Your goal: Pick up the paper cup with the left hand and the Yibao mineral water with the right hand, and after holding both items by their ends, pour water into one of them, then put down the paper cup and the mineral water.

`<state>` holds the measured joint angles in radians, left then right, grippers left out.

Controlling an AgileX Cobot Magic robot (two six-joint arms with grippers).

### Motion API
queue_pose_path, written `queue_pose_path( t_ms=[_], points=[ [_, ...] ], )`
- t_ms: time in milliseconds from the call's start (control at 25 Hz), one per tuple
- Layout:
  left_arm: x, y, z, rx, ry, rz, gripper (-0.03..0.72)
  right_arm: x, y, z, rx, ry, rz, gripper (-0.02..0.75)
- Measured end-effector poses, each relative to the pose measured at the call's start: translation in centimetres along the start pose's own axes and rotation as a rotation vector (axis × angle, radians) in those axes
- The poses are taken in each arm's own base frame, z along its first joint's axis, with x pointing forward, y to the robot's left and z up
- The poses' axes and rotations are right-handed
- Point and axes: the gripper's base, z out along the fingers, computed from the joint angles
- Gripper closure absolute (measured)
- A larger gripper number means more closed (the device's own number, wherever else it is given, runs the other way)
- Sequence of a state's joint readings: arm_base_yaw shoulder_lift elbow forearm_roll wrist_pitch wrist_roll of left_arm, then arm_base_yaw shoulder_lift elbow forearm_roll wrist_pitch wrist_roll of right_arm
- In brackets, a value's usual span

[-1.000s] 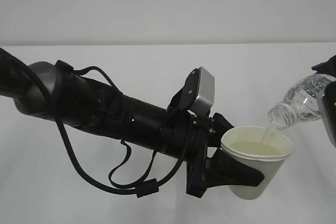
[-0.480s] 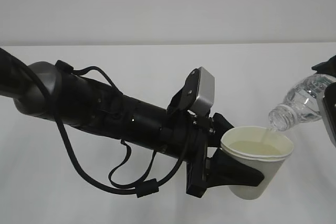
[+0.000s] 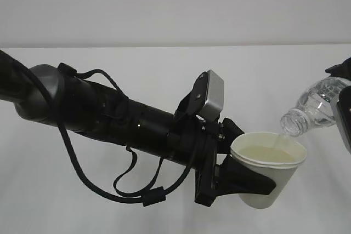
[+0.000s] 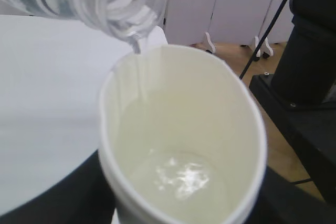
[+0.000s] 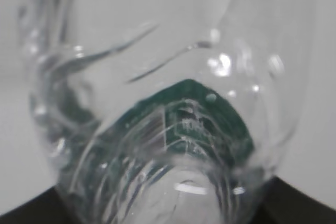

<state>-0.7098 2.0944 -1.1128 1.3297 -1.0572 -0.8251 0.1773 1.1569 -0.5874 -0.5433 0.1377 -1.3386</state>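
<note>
Left gripper (image 3: 241, 182): hugs the paper cup (image 3: 268, 175) around its side.
Right gripper (image 3: 345, 116): holds the tipped Yibao mineral water (image 3: 311, 109).
Water: runs from the bottle into the cup.

Plain white table (image 3: 137, 201), smooth matte top, far edge running level across the exterior view beneath a pale grey wall (image 3: 164, 4), rounded corner showing in the left wrist view

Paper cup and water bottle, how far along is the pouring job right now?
Done: both are lifted, the paper cup clamped in the left hand, the Yibao mineral water held by the right hand at the frame edge. In hand: the bottle is tipped, a thin stream running into the cup, which already holds water. Left: finish pouring, then set both down on the table.
</note>
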Motion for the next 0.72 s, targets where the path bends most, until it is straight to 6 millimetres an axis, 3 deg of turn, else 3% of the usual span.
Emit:
queue_pose_path(
  t_ms=[720],
  points=[
    [0.00,0.00,0.00,0.000,0.000,0.000,0.258,0.01,-0.02,0.00,0.002,0.001,-0.014,0.330]
  ],
)
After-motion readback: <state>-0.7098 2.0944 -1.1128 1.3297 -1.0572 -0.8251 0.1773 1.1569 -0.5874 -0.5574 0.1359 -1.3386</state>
